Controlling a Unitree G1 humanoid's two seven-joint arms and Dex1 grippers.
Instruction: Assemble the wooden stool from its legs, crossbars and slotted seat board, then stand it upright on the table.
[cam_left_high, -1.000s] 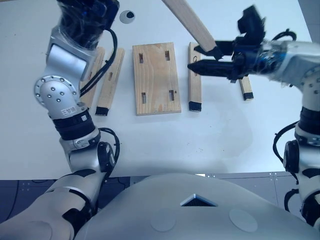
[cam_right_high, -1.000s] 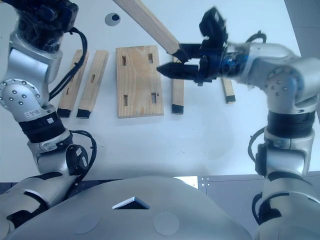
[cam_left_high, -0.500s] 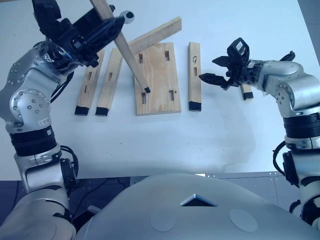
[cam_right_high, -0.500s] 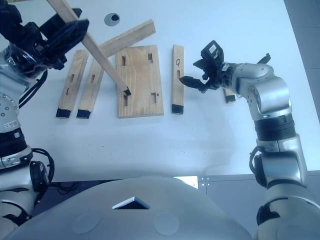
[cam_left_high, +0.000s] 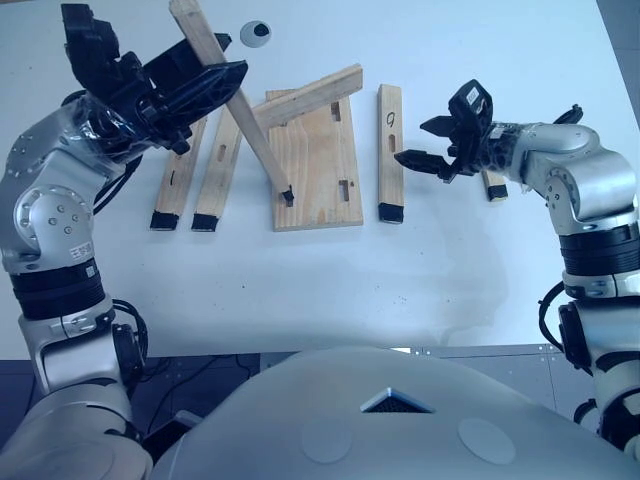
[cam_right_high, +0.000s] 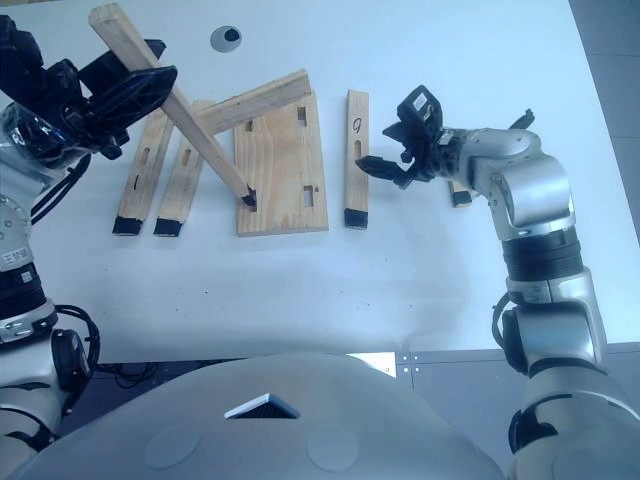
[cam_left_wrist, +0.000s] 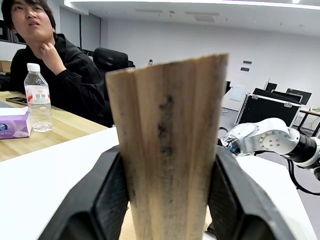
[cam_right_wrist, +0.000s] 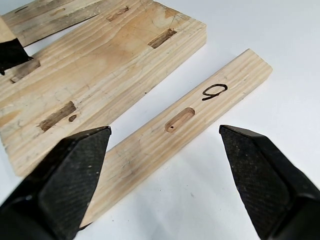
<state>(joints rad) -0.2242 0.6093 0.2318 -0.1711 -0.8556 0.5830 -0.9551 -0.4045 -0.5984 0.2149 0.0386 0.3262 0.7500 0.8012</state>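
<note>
Left eye view: left gripper (cam_left_high: 190, 85) is clamped on the upper end of the held leg (cam_left_high: 245, 120), which tilts steeply down toward the seat board (cam_left_high: 325, 190). The board lies flat mid-table (cam_left_high: 400, 260), toward the far edge. A crossbar joined to the held leg juts out over the board's far-left corner, and the held leg crosses in front of it. 2 flat legs (cam_left_high: 178, 170) lie side by side just left of the board, and a marked leg (cam_left_high: 389, 150) lies just right of it. Right gripper (cam_left_high: 415, 142) hangs with fingers apart and nothing in them, just right of the marked leg; a short piece (cam_left_high: 492, 185) lies beyond it. Right eye view: the held leg's black-capped tip (cam_right_high: 247, 198) sits on the board at its near-left slot; whether it has entered is not clear. Left wrist view: the leg's long flat face sits squarely between both pads (cam_left_wrist: 105, 195), so the grip looks centred. Right wrist view: the fingers (cam_right_wrist: 65, 170) are spread wide over the marked leg's slot. Risks, as judgement: the leg is gripped far from its tip, so a small wrist error could skid the tip off the slot. The board is unrestrained and could slide under a push. Swinging the leg upright would swing the joined crossbar with it.
</note>
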